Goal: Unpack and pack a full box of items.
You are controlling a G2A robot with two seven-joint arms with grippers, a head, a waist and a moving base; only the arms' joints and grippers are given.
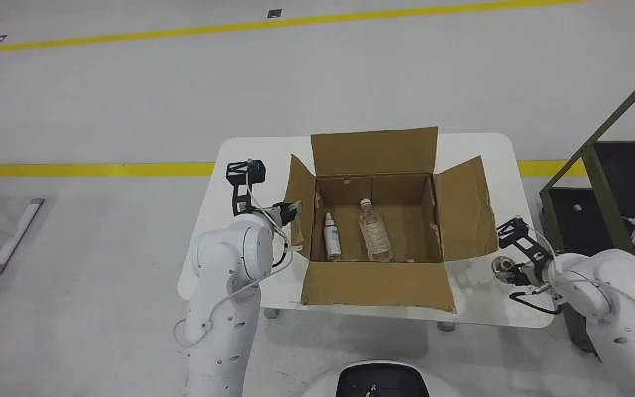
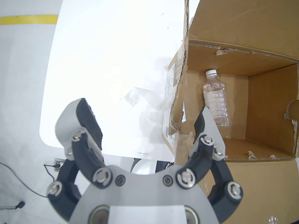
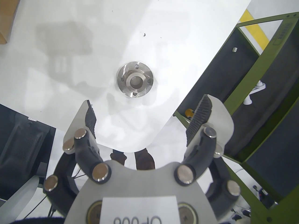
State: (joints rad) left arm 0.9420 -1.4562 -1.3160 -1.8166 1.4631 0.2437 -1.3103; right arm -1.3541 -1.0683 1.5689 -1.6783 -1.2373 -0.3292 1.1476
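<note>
One cardboard box (image 1: 377, 283) on the white tabletop (image 1: 466, 147), open, all four flaps spread outward. Inside the box, two things, both lying flat on its floor, side by side but not touching, caps toward the far wall:
- One clear plastic bottle (image 1: 375, 231) with a white cap, near the middle of the box.
- One slimmer white spray bottle (image 1: 331, 236) with a teal band, nearer the box's left wall.

Outside the box, one round metal flange (image 3: 135, 82) with a central bore and small holes around it, flat on the tabletop to the right of the box, well apart from its right flap.

Two tools. Left tool (image 2: 142, 108) above the tabletop just left of the box, beside the left flap, spread wide, holding nothing. Right tool (image 3: 147, 100) to the right of the box, above the tabletop edge with the flange just ahead of it, also spread wide and empty.

At least two white printed labels (image 2: 174, 71) on the box's outer left wall, print too small to make out. One white sticker (image 3: 140, 207) with dark characters on the right tool's body, cut off at the edge. One scrap of clear tape (image 2: 135, 96) on the tabletop left of the box. One green-framed cart (image 1: 595, 189) beyond the tabletop, right of the box. Two yellow floor lines (image 1: 298, 20), both beyond the box.
</note>
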